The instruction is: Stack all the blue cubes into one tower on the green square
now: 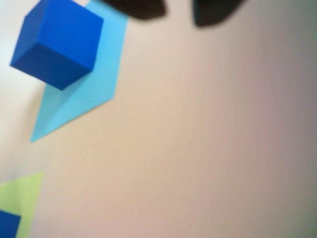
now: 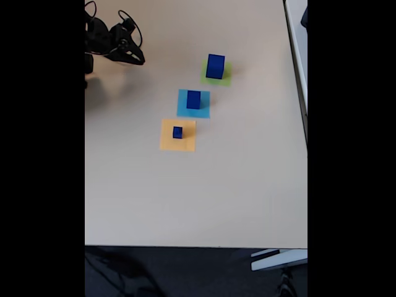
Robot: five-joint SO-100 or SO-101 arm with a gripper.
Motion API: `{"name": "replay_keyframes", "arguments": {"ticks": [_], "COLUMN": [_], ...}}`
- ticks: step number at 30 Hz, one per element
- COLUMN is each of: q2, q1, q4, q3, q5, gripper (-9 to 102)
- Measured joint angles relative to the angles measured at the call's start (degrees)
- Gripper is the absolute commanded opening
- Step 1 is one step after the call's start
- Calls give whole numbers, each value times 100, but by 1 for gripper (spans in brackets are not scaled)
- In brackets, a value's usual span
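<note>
Wrist view: my gripper (image 1: 179, 12) showed as two dark blurred fingertips (image 1: 138, 9) at the top edge, shut, with nothing held between them. Below-left of them sat a medium blue cube (image 1: 57, 42) on one corner area of the light-blue square (image 1: 81, 96), which stretched down and left from under it. At the bottom-left corner, part of the green square (image 1: 25, 196) was visible, with a corner of another blue cube (image 1: 7, 224) resting on it at the frame edge. The rest was bare beige table (image 1: 208, 139). Whole view was soft and blurred.

Fixed view: my gripper (image 2: 140, 60) was at the top left over the table (image 2: 185, 198), well apart from all squares, jaws shut and holding nothing. Three squares ran in a diagonal line. Largest blue cube (image 2: 215, 65) stood on the green square (image 2: 224, 78), furthest up and right. Medium blue cube (image 2: 193, 99) stood on the light-blue square (image 2: 185, 110) in the middle. Small blue cube (image 2: 177, 132) stood on the orange square (image 2: 176, 143), lowest and leftmost. Cubes were all separate, one per square, none stacked. I couldn't make out a fourth cube.
</note>
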Motion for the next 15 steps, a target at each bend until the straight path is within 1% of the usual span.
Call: {"name": "replay_keyframes", "arguments": {"ticks": [5,11,15], "q2": [0,0,0], "q1": [79,176,316], "q4": [-53,-325,-633], "q3": [0,0,0], "q5": [1195,3032,3771], "gripper": [0,0,0]}}
